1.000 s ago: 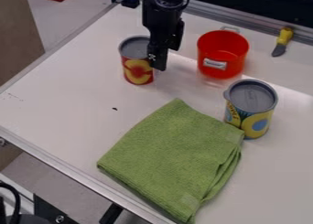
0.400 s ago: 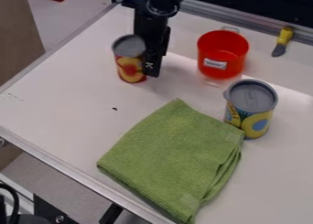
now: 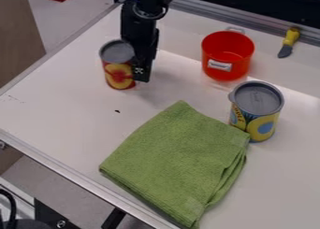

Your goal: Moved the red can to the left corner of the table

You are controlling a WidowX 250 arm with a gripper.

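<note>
- Gripper [image 3: 141,73] is in the upper left of the frame, right up against the right side of the red can [image 3: 117,67]. It has slid left along with the can. It is not holding the can, only pushing it.
- Nearest, low in the middle of the frame, the green cloth [image 3: 178,162] lies flat on the table [image 3: 56,106]. It has not moved at all.
- Next comes the yellow can [image 3: 256,112], right of the middle, just beside the top right part of the cloth. It has stayed put too.
- Farther up, at the upper left, the red can stands up straight. It went left, and at the end a little down. That looks like the right way for the job.
- It is not at the left corner yet. The corner looks to be off past the left side of the frame, so I think the can needs to keep going left. If the push gets too hard or too high, the can might tip.
- Past that, at the upper right, the red pot [image 3: 227,55] and the knife [image 3: 288,42] are where they were. Neither looks in the way.
</note>
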